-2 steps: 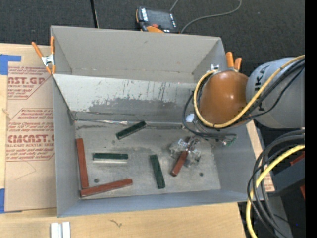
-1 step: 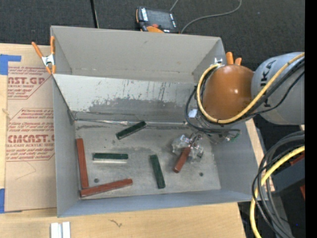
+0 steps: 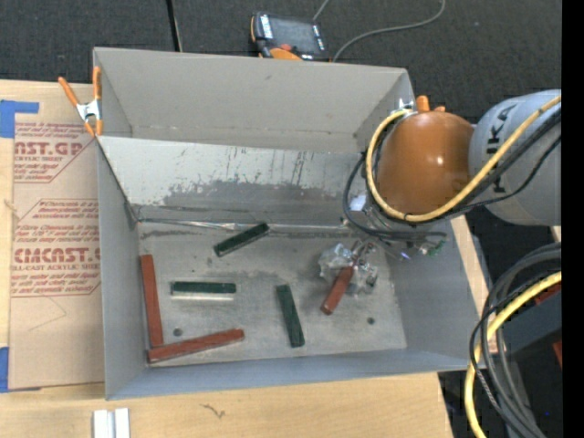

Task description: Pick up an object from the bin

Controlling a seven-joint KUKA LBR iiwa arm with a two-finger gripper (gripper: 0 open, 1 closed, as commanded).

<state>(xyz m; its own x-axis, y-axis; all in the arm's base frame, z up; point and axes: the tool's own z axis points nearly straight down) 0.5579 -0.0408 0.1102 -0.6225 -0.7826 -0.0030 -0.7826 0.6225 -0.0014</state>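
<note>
a: entry one, the arm?
b: arm [image 3: 525, 153] comes in over the bin's [image 3: 274, 89] right rim. its orange cover [image 3: 424, 162], looped by a yellow cable [image 3: 379, 199], sits above the right end of the back wall. the wrist points down, and the gripper [image 3: 351, 267] is low over the floor, right of centre.

a: gripper state?
b: cannot tell whether it is parted or closed. the short red-brown stick [image 3: 334, 295] has its upper end at the gripper and slants toward the front wall. a grasp is not confirmed.

a: remaining stock?
b: centre green stick [image 3: 290, 316], just left of the short one, apart from it. tilted green stick [image 3: 241, 239] near the back wall. dark-topped green stick [image 3: 203, 288] left of centre. long red-brown stick [image 3: 150, 304] along the left wall. front red-brown stick [image 3: 196, 345] meeting it at the front left corner.
</note>
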